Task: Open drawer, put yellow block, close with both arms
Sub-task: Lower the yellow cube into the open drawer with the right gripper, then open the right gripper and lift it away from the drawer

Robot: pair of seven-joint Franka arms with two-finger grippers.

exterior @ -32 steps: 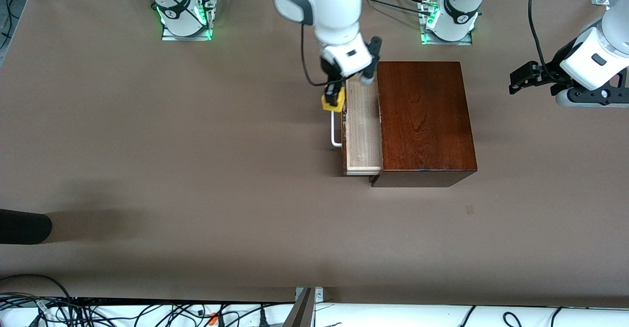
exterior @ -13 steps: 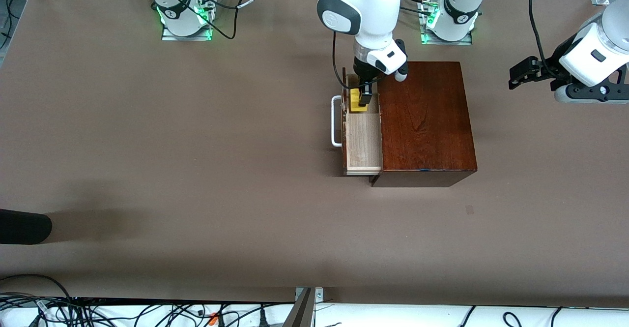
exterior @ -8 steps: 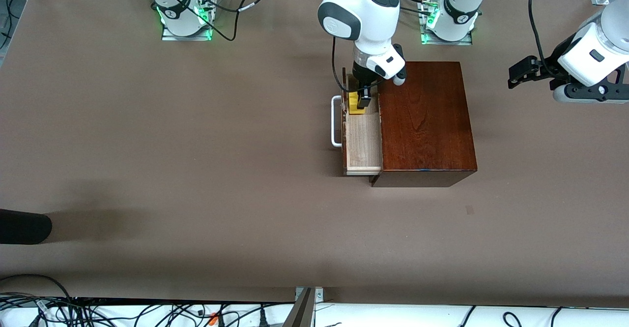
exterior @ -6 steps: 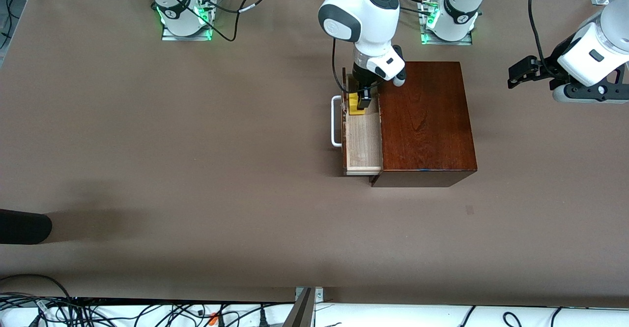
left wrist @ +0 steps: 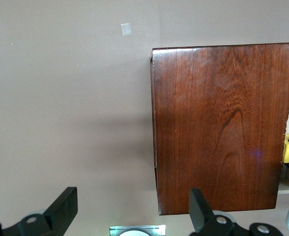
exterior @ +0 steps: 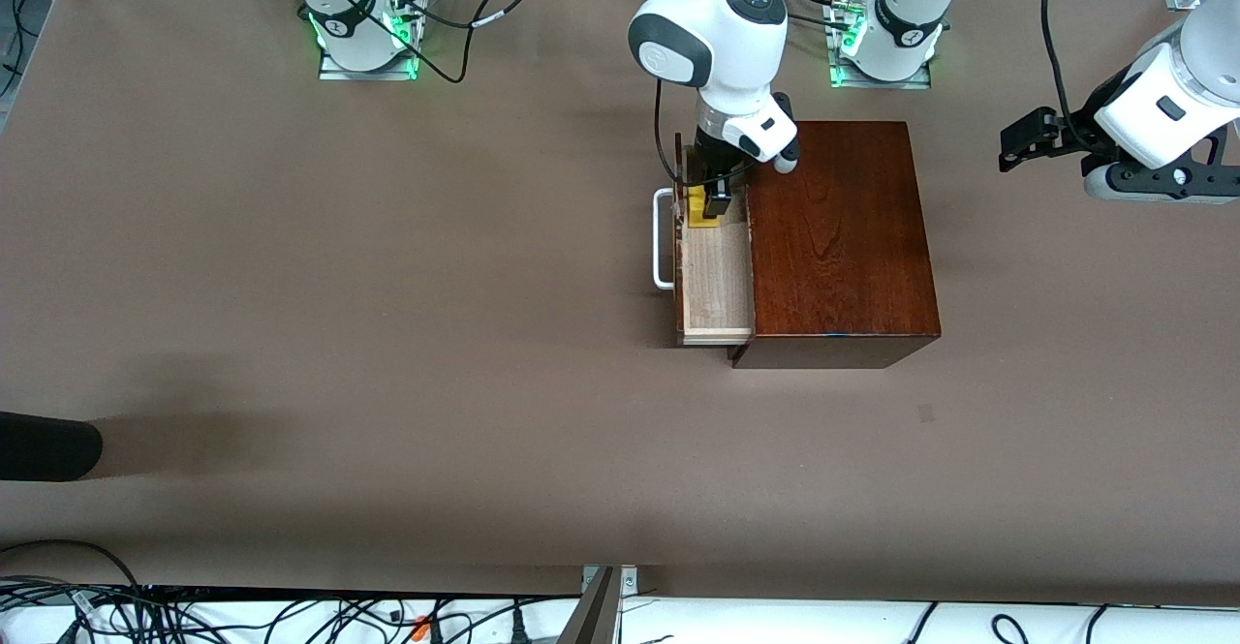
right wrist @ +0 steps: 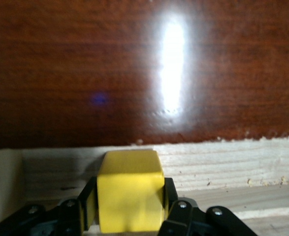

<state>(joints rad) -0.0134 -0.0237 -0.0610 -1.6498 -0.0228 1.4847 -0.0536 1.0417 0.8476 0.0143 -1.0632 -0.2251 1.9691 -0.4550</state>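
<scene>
The drawer (exterior: 717, 281) stands pulled out of the reddish-brown wooden box (exterior: 838, 237), its white handle (exterior: 662, 242) toward the right arm's end of the table. My right gripper (exterior: 709, 200) is opening around the yellow block (exterior: 701, 206), which rests down inside the drawer, at the tray's end farthest from the front camera. In the right wrist view the block (right wrist: 130, 194) sits between the fingers (right wrist: 170, 199), low in the pale tray (right wrist: 223, 169). My left gripper (exterior: 1019, 145) is open in the air past the box at the left arm's end, where that arm waits.
A dark rounded object (exterior: 44, 445) lies at the table's edge at the right arm's end. Cables (exterior: 291, 615) run along the table's front edge. The left wrist view shows the box top (left wrist: 220, 123) and a small pale mark (left wrist: 126, 29) on the table.
My right gripper carried the yellow block from over the handle into the drawer and lowered it. In the last half second it barely moved. The left arm drifted slightly.
</scene>
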